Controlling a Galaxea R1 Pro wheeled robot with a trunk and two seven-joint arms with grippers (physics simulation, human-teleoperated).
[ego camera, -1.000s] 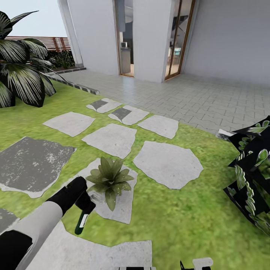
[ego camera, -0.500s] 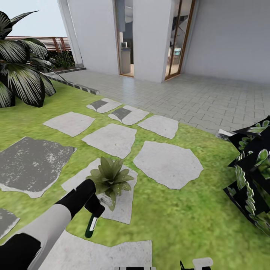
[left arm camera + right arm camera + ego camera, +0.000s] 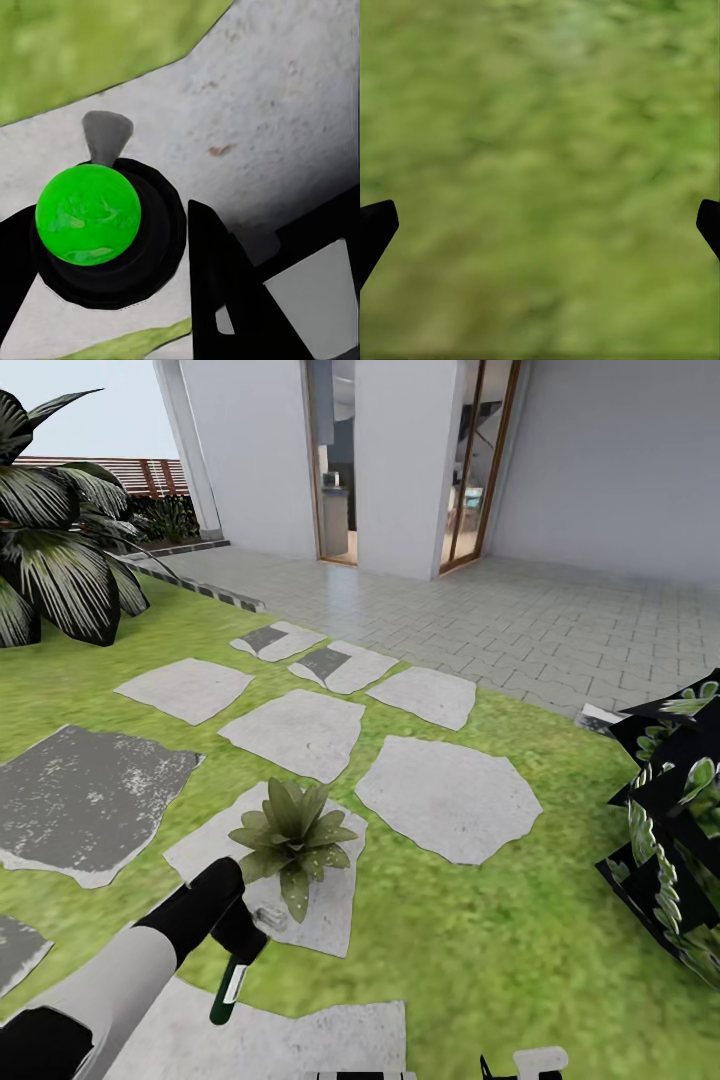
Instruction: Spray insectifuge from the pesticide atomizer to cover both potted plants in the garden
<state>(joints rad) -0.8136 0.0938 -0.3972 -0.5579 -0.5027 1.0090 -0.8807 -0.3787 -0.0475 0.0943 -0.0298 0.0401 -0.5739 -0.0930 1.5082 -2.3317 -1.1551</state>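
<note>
A potted plant, a low rosette of pointed green leaves, stands on a grey stepping stone in the lawn. Just near-left of it, my left gripper is shut on the pesticide atomizer, a slim dark-green bottle with a white label that hangs tilted below the fingers over the stone's edge. The left wrist view looks along the bottle's bright green end, held between black fingers above stone. In the right wrist view my right gripper is open over blurred grass, holding nothing.
Several more stepping stones lie ahead across the lawn. A large palm stands far left, and a dark blocky bush stands at the right. Beyond are a paved terrace, the house's glass doors and a slatted fence.
My left arm swung right toward the plant with the atomizer, then drew back toward me and slightly left. The bottle now hangs lower in view. The camera has not moved.
</note>
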